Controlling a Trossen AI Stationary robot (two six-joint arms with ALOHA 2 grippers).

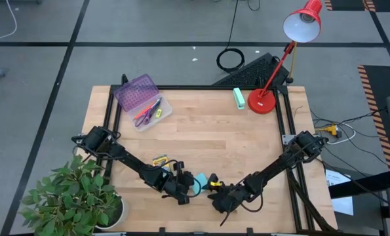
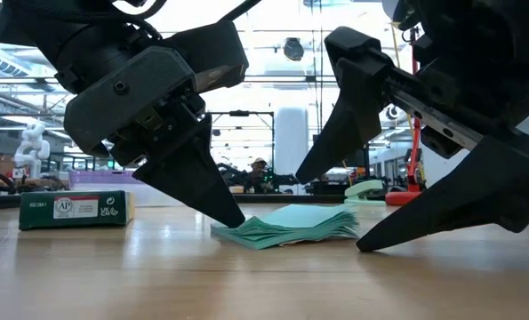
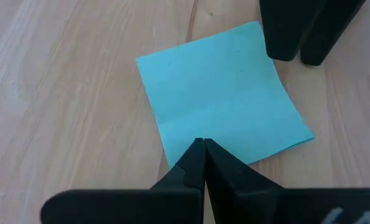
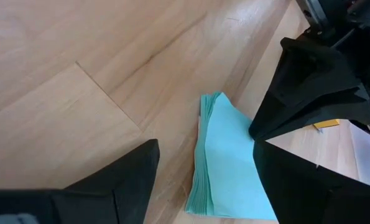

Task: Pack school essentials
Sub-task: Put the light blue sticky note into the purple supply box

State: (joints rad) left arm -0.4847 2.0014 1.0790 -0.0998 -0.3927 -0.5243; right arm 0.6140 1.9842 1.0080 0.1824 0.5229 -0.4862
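Note:
The light-blue sticky-note pad lies flat on the wooden table near its front edge, its sheets a little fanned. My left gripper is shut, with its tips down on the pad. My right gripper is open and comes at the pad from the opposite side, one finger low beside the pad's edge. The yellow-green crayon box lies flat just left of the grippers. An open case at the far left holds the purple-handled scissors and pens. My left gripper presses its shut fingertips down on the pad's top sheet close to one edge, slanting down from the table's left. The pad stays flat on the table. My right gripper: I cannot tell whether its finger touches the pad's edge.
The case's purple lid stands open at the far left. A mint-green block and a red desk lamp stand at the far edge. A potted plant sits off the table's front left corner. Bare wood spans the middle.

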